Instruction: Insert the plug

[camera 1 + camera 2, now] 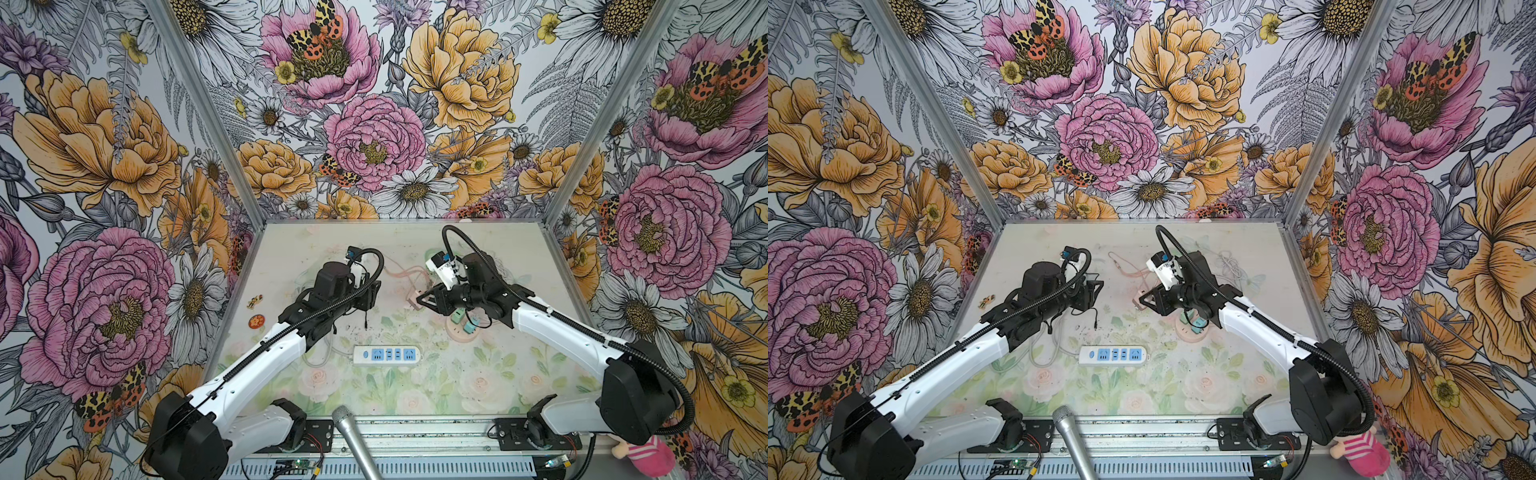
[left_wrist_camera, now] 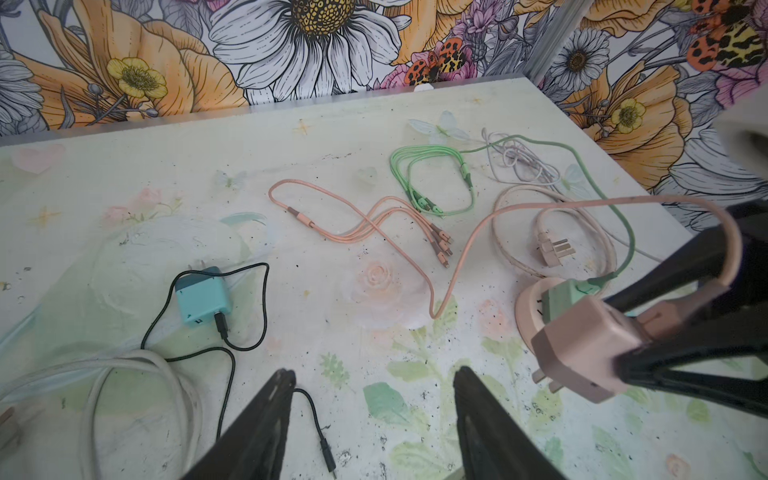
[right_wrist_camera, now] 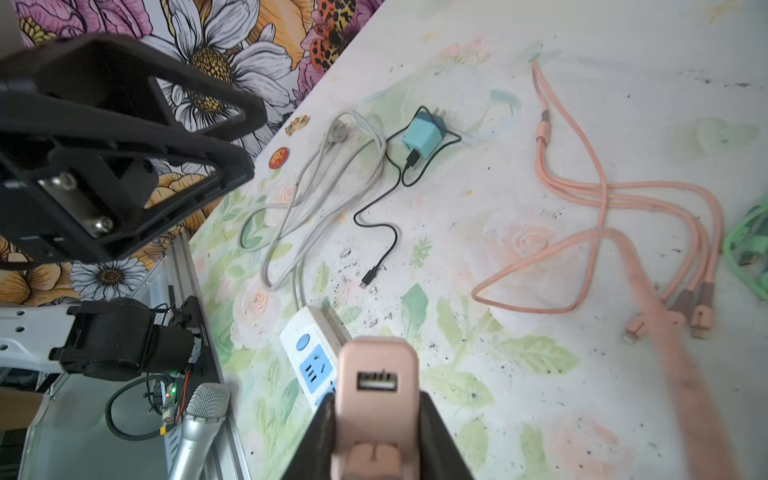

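Observation:
A pink plug point(image 3: 376, 374), a square charger block with a USB port on its face and a pink cable point(image 2: 465, 249) trailing from it, hangs above the table between the fingers of my right gripper point(image 3: 376, 401), which is shut on its sides. In both top views the plug point(image 1: 411, 300) sits at the right gripper's point(image 1: 420, 300) tip, behind the white power strip point(image 1: 386, 355) with blue sockets. The left wrist view shows the plug's point(image 2: 582, 353) prongs pointing down. My left gripper point(image 2: 374, 386) hovers open and empty over the table, to the left of the plug point(image 1: 1139, 304).
A teal charger point(image 2: 203, 297) with a black cable lies near the left gripper. A green cable point(image 2: 432, 183), a pink three-pin plug point(image 2: 555, 251) and a round pink socket point(image 1: 461, 328) holding green plugs lie under the right arm. A microphone point(image 1: 353, 440) juts in at the front edge.

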Tool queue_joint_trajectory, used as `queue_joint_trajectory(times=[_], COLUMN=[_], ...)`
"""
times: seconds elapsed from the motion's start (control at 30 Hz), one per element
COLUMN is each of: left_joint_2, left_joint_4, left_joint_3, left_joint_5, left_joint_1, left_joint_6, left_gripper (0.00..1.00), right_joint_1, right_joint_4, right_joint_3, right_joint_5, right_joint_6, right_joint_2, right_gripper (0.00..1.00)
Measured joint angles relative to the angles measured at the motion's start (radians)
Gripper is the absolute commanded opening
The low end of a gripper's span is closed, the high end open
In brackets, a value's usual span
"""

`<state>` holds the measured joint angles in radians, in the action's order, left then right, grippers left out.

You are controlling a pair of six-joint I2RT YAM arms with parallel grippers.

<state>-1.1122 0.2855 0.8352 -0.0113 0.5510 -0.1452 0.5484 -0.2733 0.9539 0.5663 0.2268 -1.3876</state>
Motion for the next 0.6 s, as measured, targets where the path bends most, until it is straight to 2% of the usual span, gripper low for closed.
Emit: queue_joint_trajectory(times=[0.6], left_joint_2=[0.027], left_joint_4=[0.007], left_joint_3=[-0.016], left_joint_5=[0.000], left_joint_1=[0.011], left_joint_6=[-0.025], left_gripper=[0.64], right_joint_1=[0.082], right_joint_4=[-0.016], right_joint_3=[-0.100], right_joint_5=[-0.046], right_joint_6=[-0.220], right_joint_2=[0.028], right_gripper=[0.00])
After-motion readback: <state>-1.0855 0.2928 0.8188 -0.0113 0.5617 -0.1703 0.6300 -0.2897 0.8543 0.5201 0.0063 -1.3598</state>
